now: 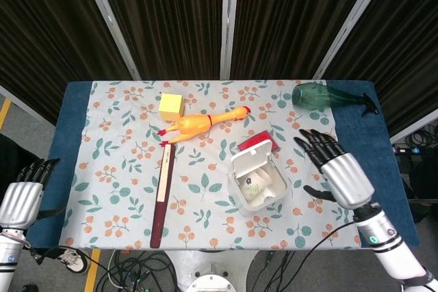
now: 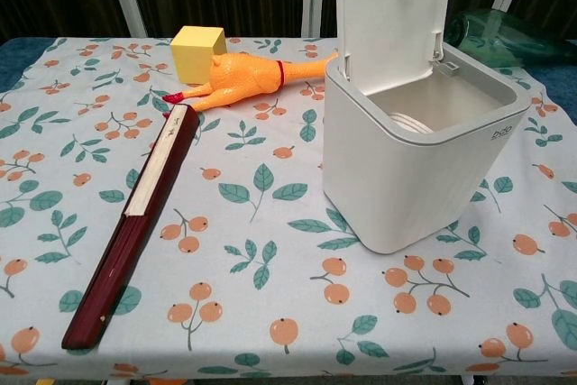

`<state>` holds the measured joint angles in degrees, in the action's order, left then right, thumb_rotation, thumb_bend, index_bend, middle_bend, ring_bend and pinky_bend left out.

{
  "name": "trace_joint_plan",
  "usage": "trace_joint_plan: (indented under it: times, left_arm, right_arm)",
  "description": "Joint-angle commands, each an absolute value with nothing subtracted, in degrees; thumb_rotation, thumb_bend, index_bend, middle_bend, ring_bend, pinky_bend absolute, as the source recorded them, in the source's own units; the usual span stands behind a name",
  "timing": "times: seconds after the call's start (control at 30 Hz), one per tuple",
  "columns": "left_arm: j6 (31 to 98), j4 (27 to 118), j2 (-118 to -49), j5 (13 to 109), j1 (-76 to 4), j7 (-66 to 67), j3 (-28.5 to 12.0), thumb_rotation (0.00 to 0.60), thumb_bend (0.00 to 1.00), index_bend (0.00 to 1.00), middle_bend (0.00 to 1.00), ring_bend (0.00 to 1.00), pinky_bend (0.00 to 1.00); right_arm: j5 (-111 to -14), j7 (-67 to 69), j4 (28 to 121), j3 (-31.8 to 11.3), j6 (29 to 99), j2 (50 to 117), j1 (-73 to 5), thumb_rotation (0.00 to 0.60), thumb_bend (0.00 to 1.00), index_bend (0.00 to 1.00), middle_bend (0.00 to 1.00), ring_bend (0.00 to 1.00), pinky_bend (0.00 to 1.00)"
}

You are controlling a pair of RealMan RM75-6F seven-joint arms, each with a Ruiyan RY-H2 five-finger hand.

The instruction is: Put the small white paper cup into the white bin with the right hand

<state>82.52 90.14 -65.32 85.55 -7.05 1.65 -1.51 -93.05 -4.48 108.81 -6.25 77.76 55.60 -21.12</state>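
**Cup sat inside the white bin**

While the lid stood up, the white bin [image 1: 258, 182] sat on the flowery cloth [image 1: 123, 169] with the small white paper cup [image 1: 254, 186] lying inside it. From the chest view only the cup's round rim [image 2: 410, 122] peeked over the bin's front wall. The right hand [image 1: 339, 169] was just beside the bin, on its right side, not touching it. Its fingers [image 1: 313, 143] were spread apart and it held nothing. The left hand [image 1: 24, 196] was held level above table height past the table's left edge, with nothing in it and its fingers loosely apart.

A red thing [image 1: 254, 143] lay right behind the bin. An orange rubber chicken [image 1: 195, 124] lay near the back of the table, touching a yellow block [image 1: 171, 104]. A long dark red stick [image 1: 162, 195] lay to the left of the bin, well apart from it. A green bottle [image 1: 321, 96] lay on its side at the far right corner.
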Motion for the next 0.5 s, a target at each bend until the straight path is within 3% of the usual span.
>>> trace_joint_plan:
  times: [0.03,0.27,0.5]
  left_arm:
    - [83.2,89.9,-65.5,85.9,-7.0,1.6,-1.8,0.600,0.10,0.09,0.12,0.09,0.16]
    - [84.1,89.6,-65.9,86.3,-6.9,2.6,-2.1,0.600,0.10,0.09,0.12,0.09,0.16]
    - [84.7,89.8,-65.7,86.1,-6.8,2.9,-2.4,0.600,0.10,0.09,0.12,0.09,0.16]
  right_arm:
    - [-87.7,-4.3,101.5,-4.9,83.0,56.3,-15.2,0.600,0.00,0.00,0.00,0.00,0.07]
    - [-76.6,-3.4,90.1,-3.5,82.8,59.2,-8.8,0.600,0.01,0.00,0.00,0.00,0.00]
    - [-75.6,-1.0,85.7,-3.5,82.0,61.6,-7.3,0.600,0.03,0.00,0.00,0.00,0.00]
